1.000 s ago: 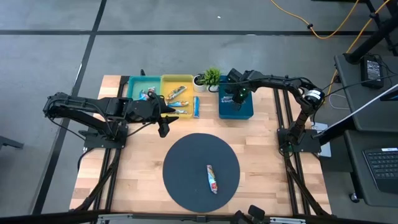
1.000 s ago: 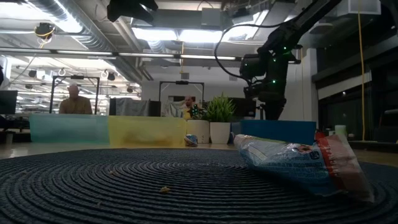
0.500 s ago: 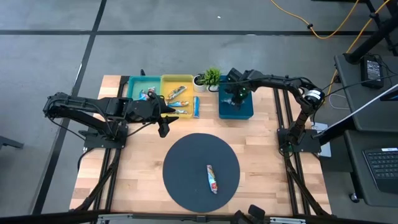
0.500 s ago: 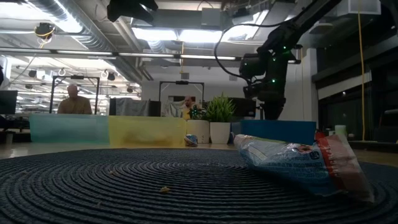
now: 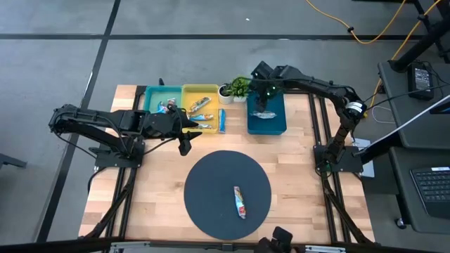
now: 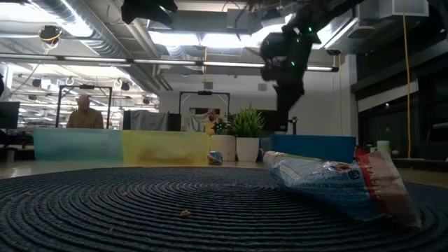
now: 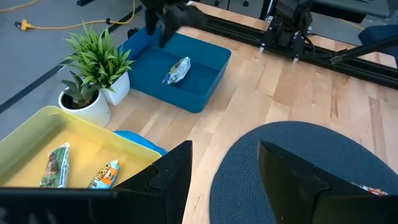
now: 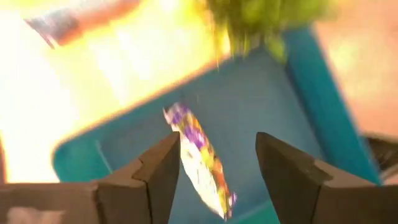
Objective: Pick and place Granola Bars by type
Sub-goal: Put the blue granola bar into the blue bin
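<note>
The right pincer [image 5: 261, 79] hangs above the blue bin [image 5: 277, 125], its fingers spread wide and empty. One granola bar [image 5: 265, 115] lies inside that bin, its wrapper seemingly purple and yellow. Another bar [image 5: 240, 202] rests on the round dark mat [image 5: 211, 179]. The left pincer [image 5: 186, 146] waits open near the yellow bin [image 5: 190, 93].

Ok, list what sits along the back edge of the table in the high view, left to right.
Teal bin → yellow bin → blue-wrapped bar on the wood → white-potted plant → dark blue bin, with one bar in it.
</note>
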`<state>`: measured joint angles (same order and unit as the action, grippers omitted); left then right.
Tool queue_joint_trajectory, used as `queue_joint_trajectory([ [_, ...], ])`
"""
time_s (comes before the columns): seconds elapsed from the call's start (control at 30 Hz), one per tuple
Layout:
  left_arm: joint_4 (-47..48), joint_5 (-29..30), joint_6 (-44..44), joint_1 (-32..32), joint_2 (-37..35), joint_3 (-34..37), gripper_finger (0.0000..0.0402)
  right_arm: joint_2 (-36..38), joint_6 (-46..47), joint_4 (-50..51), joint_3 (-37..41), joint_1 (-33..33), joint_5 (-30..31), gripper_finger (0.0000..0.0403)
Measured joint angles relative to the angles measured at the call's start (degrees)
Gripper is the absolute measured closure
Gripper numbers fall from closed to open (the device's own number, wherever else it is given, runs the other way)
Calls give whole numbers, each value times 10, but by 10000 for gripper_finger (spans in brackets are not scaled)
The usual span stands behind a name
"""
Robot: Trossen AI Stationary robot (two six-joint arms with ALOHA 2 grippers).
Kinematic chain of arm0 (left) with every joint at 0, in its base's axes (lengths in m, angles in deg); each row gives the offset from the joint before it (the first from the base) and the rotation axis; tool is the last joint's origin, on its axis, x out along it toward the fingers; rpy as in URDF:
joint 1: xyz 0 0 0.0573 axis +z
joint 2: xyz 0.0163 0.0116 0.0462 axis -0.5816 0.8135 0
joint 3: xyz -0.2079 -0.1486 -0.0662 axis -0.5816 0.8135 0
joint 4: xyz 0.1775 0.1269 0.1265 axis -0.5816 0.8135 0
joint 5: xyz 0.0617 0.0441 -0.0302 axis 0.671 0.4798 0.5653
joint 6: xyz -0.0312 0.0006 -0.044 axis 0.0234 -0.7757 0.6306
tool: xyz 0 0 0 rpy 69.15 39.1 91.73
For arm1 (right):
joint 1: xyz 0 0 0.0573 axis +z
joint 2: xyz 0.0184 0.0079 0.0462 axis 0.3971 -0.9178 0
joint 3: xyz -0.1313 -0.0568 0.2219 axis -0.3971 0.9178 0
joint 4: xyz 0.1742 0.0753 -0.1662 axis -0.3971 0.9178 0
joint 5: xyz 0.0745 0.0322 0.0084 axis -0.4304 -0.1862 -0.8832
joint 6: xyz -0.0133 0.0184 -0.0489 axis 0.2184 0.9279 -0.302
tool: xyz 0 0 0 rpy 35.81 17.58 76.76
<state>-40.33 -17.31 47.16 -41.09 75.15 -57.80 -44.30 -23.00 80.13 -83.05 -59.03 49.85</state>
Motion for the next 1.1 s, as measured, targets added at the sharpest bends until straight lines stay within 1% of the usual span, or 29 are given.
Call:
queue_joint_trajectory([
  [0.2,0,0,-1,0,0,0,229,0,1,-14,-66,44,-27,193],
  [0.3,0,0,-16,0,0,0,229,0,0,-53,-71,73,-46,193],
  [0.43,0,0,-35,0,0,0,229,-12,-3,-106,-72,108,-52,193],
  [0.67,0,0,-41,0,0,0,229,-75,-7,-159,-72,142,-57,193],
  [0.83,0,0,-40,0,0,0,229,-128,-19,-156,-71,152,-64,192],
  [0.93,0,0,-40,0,0,0,229,-149,-34,-155,-71,161,-74,178],
  [1.1,0,0,-38,0,0,0,229,-175,-61,-171,-71,179,-72,131],
])
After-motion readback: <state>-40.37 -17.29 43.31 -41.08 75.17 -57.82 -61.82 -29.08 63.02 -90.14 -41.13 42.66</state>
